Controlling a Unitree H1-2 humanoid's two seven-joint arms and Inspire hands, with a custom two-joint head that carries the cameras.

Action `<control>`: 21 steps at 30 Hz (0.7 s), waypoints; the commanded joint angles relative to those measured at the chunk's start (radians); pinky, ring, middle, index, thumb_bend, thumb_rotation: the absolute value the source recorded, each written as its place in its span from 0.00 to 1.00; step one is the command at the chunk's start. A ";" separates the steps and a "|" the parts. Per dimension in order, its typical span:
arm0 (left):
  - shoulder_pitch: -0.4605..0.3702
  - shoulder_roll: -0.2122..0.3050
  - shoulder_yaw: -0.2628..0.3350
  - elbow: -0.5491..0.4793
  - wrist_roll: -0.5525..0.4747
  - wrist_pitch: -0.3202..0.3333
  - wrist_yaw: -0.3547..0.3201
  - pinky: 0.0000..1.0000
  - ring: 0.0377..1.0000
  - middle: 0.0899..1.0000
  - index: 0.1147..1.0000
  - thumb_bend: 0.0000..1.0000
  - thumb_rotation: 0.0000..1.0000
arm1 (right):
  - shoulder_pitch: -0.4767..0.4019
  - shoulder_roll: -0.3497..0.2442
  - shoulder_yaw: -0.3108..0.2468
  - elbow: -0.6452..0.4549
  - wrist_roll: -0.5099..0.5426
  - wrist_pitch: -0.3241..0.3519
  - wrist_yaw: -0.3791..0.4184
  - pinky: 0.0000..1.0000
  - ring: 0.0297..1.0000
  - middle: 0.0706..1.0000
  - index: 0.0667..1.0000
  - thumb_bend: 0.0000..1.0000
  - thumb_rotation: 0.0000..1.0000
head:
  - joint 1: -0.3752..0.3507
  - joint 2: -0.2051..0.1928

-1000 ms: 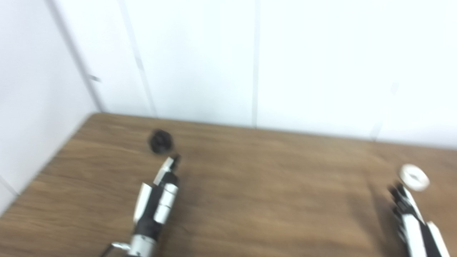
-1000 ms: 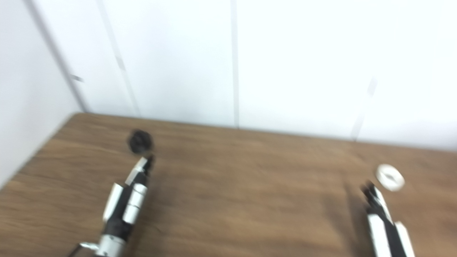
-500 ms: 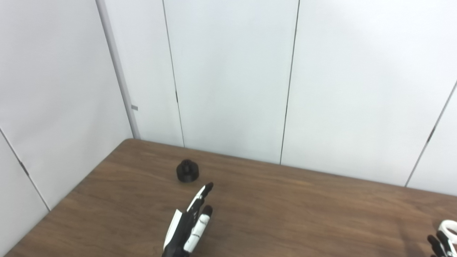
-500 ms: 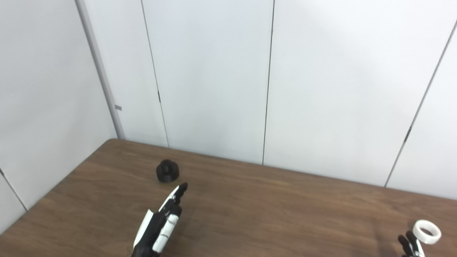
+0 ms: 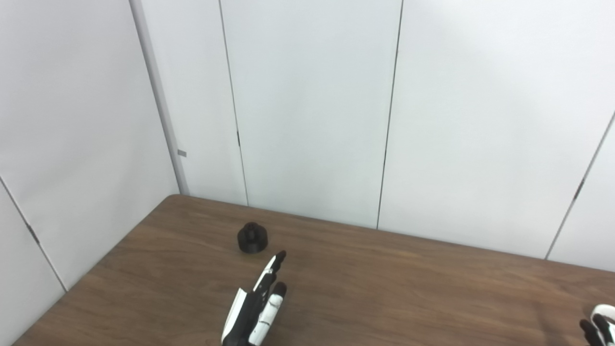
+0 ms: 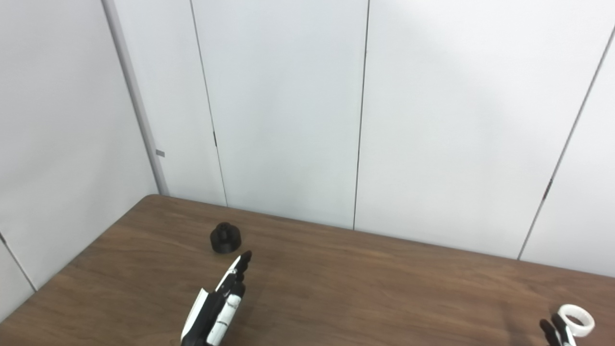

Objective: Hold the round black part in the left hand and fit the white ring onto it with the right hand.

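Wood-grain table (image 6: 365, 283) against white panelled wall (image 6: 288, 110), seen from above. No bins, trays or boxes to see; nothing sitting inside anything.

Round black part (image 6: 225, 238) standing on tabletop, far-left area, near back edge; small knob on top, wider base below. Free, not gripped.

White ring (image 6: 577, 319) lying flat on table at far right, low in frame; cut by frame edge in left eye view.

Left hand (image 6: 217, 307) low centre-left, fingers (image 6: 241, 262) stretched out straight & close together, pointing up toward black part. Tip near part but apart from it, no contact. Holds nothing. Casts soft shadow on wood just right of hand.

Right hand (image 6: 556, 332) barely in frame at bottom-right corner, only dark fingertips showing. Tips just beside ring's near-left side; touching or not, can't tell. How far open: can't tell, too little visible.
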 commanded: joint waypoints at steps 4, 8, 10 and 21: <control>0.087 -0.044 -0.018 0.018 0.052 0.047 0.047 0.99 0.99 0.98 0.98 0.55 0.69 | 0.065 0.010 0.003 0.061 0.002 -0.012 -0.003 1.00 0.99 0.95 0.98 0.54 1.00 | -0.007 0.014; 0.087 -0.041 0.007 -0.042 0.057 0.081 0.066 0.99 0.97 0.96 0.97 0.60 0.52 | 0.068 0.011 0.001 0.057 0.003 -0.013 -0.004 1.00 0.99 0.95 0.98 0.53 1.00 | -0.011 0.020; 0.078 -0.034 0.022 -0.069 0.079 0.109 0.081 0.98 0.96 0.94 0.95 0.63 0.46 | 0.071 0.010 0.002 0.061 0.006 -0.021 -0.002 1.00 0.99 0.95 0.98 0.53 1.00 | -0.014 0.023; -0.024 0.056 0.062 -0.186 0.246 0.339 0.103 0.95 0.94 0.91 0.90 0.84 0.34 | 0.091 0.012 0.003 0.020 0.002 0.015 -0.005 1.00 0.99 0.95 0.99 0.55 1.00 | -0.011 0.042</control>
